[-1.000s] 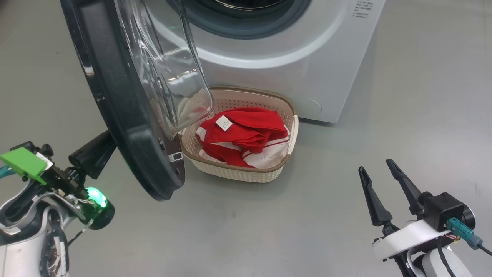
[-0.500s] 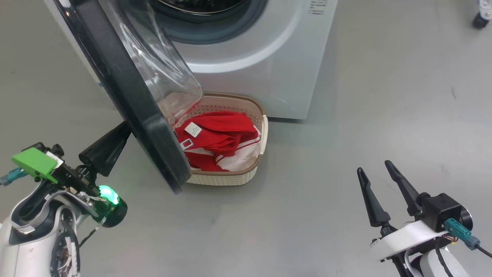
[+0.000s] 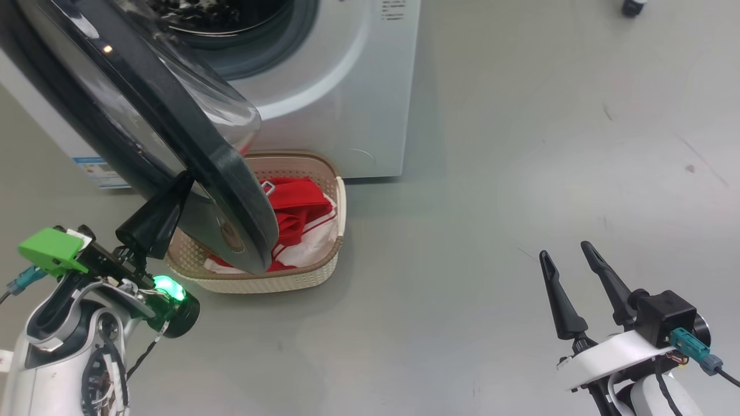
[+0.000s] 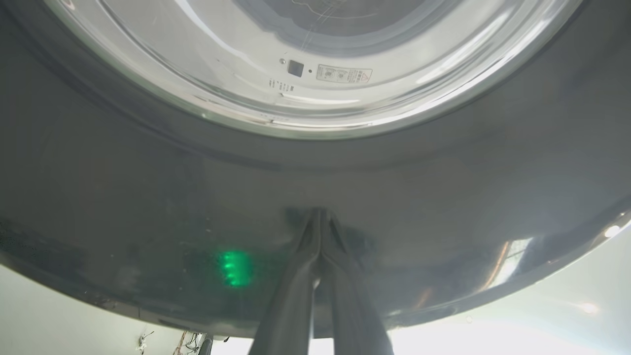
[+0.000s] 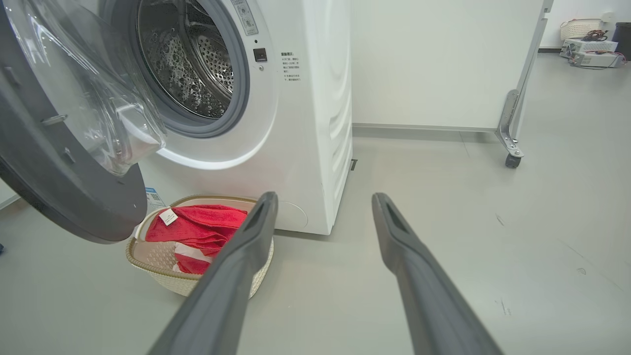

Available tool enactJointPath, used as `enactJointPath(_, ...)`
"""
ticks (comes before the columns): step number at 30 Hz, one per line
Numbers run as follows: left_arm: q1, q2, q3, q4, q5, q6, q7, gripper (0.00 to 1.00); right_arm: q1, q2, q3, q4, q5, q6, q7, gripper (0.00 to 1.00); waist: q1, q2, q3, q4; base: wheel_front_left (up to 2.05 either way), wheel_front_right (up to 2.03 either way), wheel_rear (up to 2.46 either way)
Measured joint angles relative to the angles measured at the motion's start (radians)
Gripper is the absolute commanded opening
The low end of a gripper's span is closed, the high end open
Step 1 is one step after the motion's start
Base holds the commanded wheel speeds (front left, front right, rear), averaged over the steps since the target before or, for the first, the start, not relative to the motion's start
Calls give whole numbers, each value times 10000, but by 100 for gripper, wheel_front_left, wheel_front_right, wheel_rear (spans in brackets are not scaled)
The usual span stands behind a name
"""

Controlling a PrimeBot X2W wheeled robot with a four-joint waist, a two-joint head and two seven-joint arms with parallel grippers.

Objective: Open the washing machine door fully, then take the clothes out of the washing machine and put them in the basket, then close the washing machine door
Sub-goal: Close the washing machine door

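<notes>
Closing the washing machine door (image 3: 150,110) was judged the step in hand: the clothes (image 3: 292,205) lay in the basket (image 3: 324,263) on the floor just before the washing machine (image 3: 347,104). The left tool (image 3: 176,190), clenched on nothing, bore against the door's black rim. The right tool (image 3: 564,249) stood released, well apart. The next move called for a steady push until the latch caught. The left wrist view showed the fingertip contact. The right wrist view showed the drum (image 5: 197,69) (apparently empty).

Beyond left pincer (image 4: 320,213): washing machine door (image 3: 231,190) — cut off at top — hides part of basket (image 3: 289,282) and clothes (image 3: 295,208); door sticker (image 4: 343,75) print unreadable.
</notes>
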Motion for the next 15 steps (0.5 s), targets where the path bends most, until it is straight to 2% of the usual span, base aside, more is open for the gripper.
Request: enactJointPath(15,-475,-253,322,514,-464,-2,-1139,0,-61,188,-48,65,0,0,0,100,0,0,145,-1325,0,0,0)
